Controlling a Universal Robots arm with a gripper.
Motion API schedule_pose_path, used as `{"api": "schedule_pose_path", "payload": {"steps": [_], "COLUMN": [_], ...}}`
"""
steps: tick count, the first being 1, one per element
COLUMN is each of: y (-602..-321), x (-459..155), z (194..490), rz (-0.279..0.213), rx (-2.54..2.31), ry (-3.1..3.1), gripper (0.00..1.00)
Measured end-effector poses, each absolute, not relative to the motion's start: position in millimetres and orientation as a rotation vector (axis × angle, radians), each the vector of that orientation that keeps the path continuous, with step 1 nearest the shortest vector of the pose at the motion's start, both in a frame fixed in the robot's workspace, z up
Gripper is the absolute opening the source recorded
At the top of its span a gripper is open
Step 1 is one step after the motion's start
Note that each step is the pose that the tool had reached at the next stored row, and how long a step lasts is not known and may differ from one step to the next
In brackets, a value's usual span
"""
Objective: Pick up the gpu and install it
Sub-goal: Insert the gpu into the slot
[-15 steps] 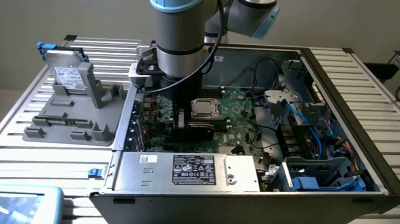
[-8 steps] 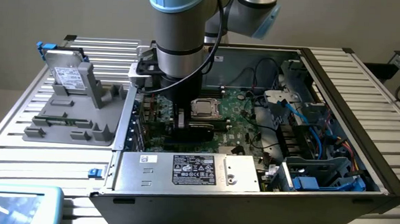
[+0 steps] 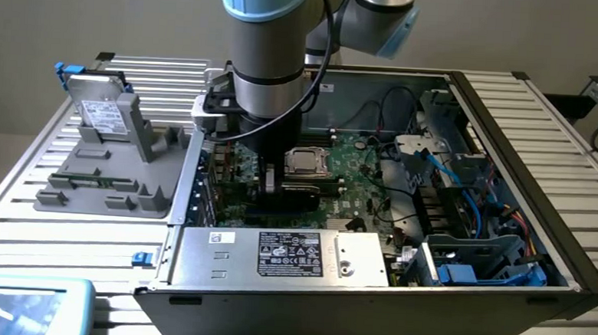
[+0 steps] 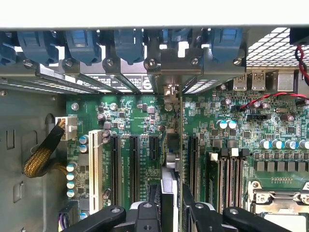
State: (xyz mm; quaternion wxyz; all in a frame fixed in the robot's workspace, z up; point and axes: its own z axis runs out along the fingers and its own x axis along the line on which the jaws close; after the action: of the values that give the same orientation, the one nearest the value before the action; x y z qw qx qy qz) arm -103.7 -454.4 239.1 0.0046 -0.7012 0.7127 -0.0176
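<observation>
Gpu [image 4: 169, 159] upright on motherboard [image 4: 135, 116], inside case [image 3: 507, 109].

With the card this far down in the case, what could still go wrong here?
1. The gpu stands on edge between the jaws over the motherboard. If it is not lined up with its slot, pressing could strain the card or the slot.
2. Its bracket end sits close to the rear blue latches; it may catch there.
3. The gripper is deep inside the case, near loose cables that could snag.
</observation>
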Motion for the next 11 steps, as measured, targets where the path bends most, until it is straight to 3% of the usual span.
{"api": "schedule_pose_path", "payload": {"steps": [3,4,11], "y": [-454.5,-454.5,-454.4], "x": [-103.3,-103.3,-103.3], "z": [239.9,240.5,266.0], "rz": [-0.057,-0.057,-0.065], "rx": [-2.198,-2.197,-2.198], "ry": [2.232,2.232,2.233], "gripper": [0.35,0.42,0.42]}}
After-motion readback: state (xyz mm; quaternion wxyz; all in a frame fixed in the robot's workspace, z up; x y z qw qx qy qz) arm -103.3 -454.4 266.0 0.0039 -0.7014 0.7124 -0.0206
